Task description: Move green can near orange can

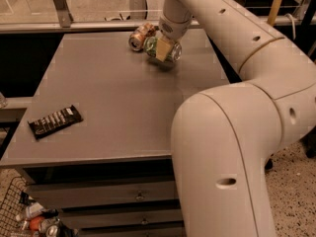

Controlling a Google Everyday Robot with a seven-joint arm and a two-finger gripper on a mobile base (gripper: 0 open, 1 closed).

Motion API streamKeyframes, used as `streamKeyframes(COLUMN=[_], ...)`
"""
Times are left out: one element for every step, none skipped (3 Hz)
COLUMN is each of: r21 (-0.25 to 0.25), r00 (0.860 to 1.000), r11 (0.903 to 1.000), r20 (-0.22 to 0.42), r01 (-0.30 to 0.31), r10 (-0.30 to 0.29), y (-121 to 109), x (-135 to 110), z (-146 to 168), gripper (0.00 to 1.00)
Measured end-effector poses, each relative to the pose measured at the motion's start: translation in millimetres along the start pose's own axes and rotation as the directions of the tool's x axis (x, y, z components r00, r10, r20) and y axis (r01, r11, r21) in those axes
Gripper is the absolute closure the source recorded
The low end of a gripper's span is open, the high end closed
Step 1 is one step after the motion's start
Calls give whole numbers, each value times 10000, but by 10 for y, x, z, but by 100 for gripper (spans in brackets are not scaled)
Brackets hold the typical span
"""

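Observation:
The green can (153, 46) is held on its side in my gripper (164, 49), just above the table's far edge. My gripper is shut on it, with a tan finger pad (163, 50) across its front and its silver end showing to the right. The orange can (139, 36) lies on its side on the table, just left of and behind the green can, close to touching it. My arm comes down from the upper right and hides the table's front right part.
The grey table (108, 93) has drawers below its front edge. A dark chocolate bar (55, 121) lies near the front left corner. A basket of litter (29, 221) stands on the floor at the lower left. A rail (74, 26) runs behind the table.

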State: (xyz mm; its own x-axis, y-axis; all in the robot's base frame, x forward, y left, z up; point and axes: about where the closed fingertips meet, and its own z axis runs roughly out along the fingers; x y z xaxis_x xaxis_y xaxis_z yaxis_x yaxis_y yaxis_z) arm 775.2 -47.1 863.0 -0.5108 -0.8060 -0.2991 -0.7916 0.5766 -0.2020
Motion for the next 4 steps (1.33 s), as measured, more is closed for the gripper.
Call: streamKeyframes(r21=[32,53,44,14], r00=[10000,9999,9999,9999], r11=[10000,9999,9999,9999], r20=[-41,-43,-44,-71], r01=[-85,-141,-134,-121], r10=[85,142,134,121], y=[-36,-70,-71,-61], x=[-110,-194,-203,-205], z=[101,174,204,248], gripper=[100,100,84,59])
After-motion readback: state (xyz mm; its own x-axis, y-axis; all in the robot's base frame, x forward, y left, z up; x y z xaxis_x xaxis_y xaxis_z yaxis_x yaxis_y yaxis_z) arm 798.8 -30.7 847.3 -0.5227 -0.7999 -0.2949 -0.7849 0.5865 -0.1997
